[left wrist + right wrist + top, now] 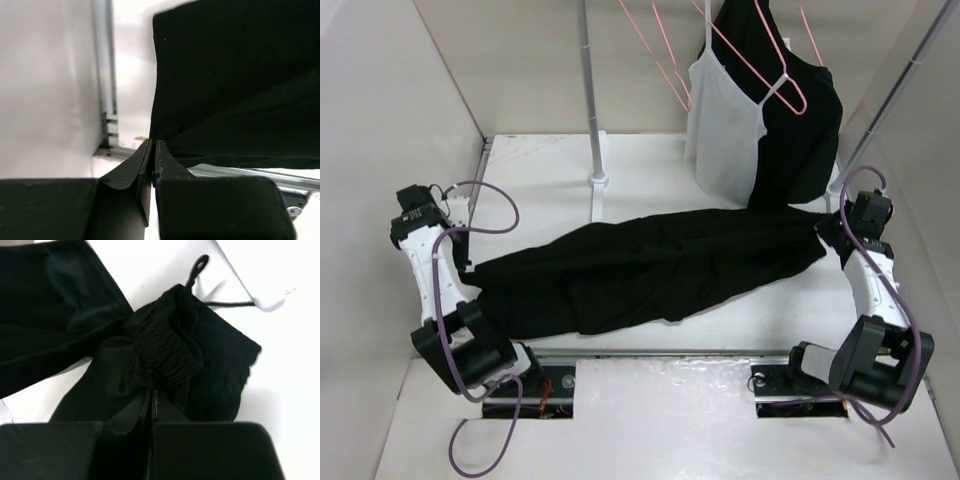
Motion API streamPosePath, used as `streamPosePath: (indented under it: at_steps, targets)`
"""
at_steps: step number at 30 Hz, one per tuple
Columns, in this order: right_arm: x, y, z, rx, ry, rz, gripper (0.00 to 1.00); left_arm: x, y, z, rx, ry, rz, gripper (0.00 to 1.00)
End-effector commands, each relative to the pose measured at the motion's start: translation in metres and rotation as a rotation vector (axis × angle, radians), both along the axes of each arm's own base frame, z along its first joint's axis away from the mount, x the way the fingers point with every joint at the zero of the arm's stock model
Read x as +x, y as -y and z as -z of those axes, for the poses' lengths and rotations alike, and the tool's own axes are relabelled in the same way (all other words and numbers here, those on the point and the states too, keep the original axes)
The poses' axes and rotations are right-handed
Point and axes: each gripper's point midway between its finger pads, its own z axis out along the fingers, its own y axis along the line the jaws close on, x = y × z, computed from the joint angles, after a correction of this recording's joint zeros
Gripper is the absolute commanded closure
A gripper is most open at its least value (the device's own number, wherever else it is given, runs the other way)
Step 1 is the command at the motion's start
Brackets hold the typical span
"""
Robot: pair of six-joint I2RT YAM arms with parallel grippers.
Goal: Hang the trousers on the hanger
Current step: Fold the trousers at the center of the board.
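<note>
The trousers (650, 265) lie stretched across the counter (650, 175), mid-frame. My right fingers (167, 415) pinch their gathered waistband. My left fingers (141, 161) are pressed together at the far end's edge.

A white table (650, 170) carries black trousers (650, 265), stretched flat from lower left to centre right; a rack pole's base (599, 182) stands upper centre.

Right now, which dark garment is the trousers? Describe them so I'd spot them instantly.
Look at the white table. The trousers are the long black cloth lying across it, spanning nearly its whole width. Unlike them, the black top and white camisole hang upright at the back.
</note>
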Motion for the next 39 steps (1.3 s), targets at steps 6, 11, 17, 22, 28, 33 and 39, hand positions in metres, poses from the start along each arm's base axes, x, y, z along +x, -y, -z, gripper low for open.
streamPosePath:
  at_steps: [6, 11, 17, 22, 28, 33, 39]
  targets:
    - [-0.012, 0.03, -0.056, -0.077, 0.088, 0.177, 1.0, -0.01, -0.02, -0.074, 0.189, 0.114, -0.006, 1.0]
    - [-0.039, 0.044, -0.057, -0.086, 0.029, 0.318, 1.0, -0.027, -0.018, -0.085, 0.233, 0.09, 0.026, 1.0]
    - [-0.072, 0.034, -0.021, 0.048, -0.062, 0.422, 1.0, -0.075, -0.004, -0.026, 0.197, -0.098, 0.061, 1.0]
    - [-0.084, 0.03, -0.001, 0.068, -0.092, 0.448, 0.9, -0.117, 0.005, 0.017, 0.198, -0.239, 0.061, 1.0]
    - [-0.081, 0.016, 0.024, 0.145, -0.115, 0.392, 0.22, -0.147, 0.002, 0.055, 0.217, -0.405, 0.056, 0.76]
    - [-0.064, 0.017, 0.01, 0.088, -0.101, 0.289, 0.0, -0.143, 0.009, 0.042, 0.18, -0.364, 0.033, 0.14]
    - [-0.049, -0.003, -0.047, -0.099, -0.021, 0.201, 0.01, -0.097, 0.006, -0.026, 0.189, -0.122, 0.037, 0.12]
